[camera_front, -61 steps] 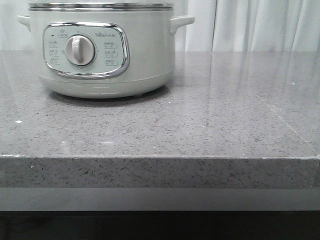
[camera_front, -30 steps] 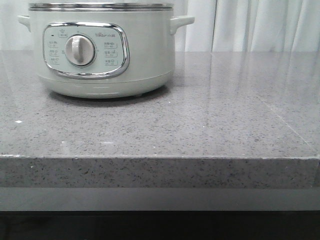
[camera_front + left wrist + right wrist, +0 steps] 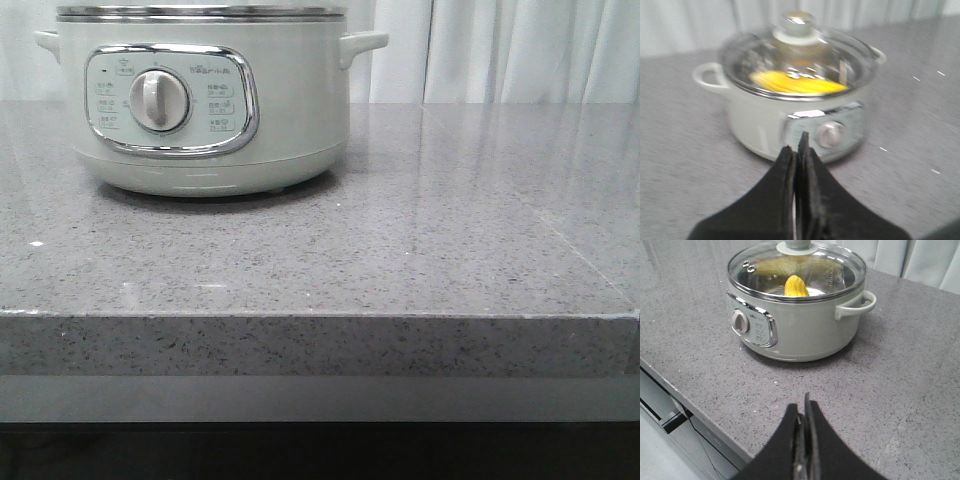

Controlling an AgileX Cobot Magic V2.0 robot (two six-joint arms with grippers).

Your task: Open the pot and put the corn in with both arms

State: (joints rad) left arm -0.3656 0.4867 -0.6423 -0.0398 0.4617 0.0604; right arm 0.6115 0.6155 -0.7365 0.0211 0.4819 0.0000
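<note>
Pot [image 3: 205,100] sits at the back left of the grey stone counter [image 3: 420,260] in the front view, its dial panel [image 3: 170,100] facing the camera and its top cut off by the frame. Bare counter stretches wide to its right and forward to the straight front edge; pale curtains [image 3: 520,50] hang behind. Neither arm shows here.

From the left wrist, somewhat blurred, the pot [image 3: 790,100] stands ahead with a glass lid [image 3: 797,62] resting on it, knob [image 3: 796,22] up. The corn [image 3: 797,82] lies inside under the glass, its long axis running crosswise to the camera. The left gripper [image 3: 796,150] has its black fingers pressed together, holding nothing, apart from the pot.

From the right wrist, the pot [image 3: 797,315] stands well in from the counter's front edge, with open surface all round. The corn [image 3: 796,286] shows end-on, one tip toward this camera. The right gripper [image 3: 804,407] is likewise pressed closed and empty, above bare counter.
</note>
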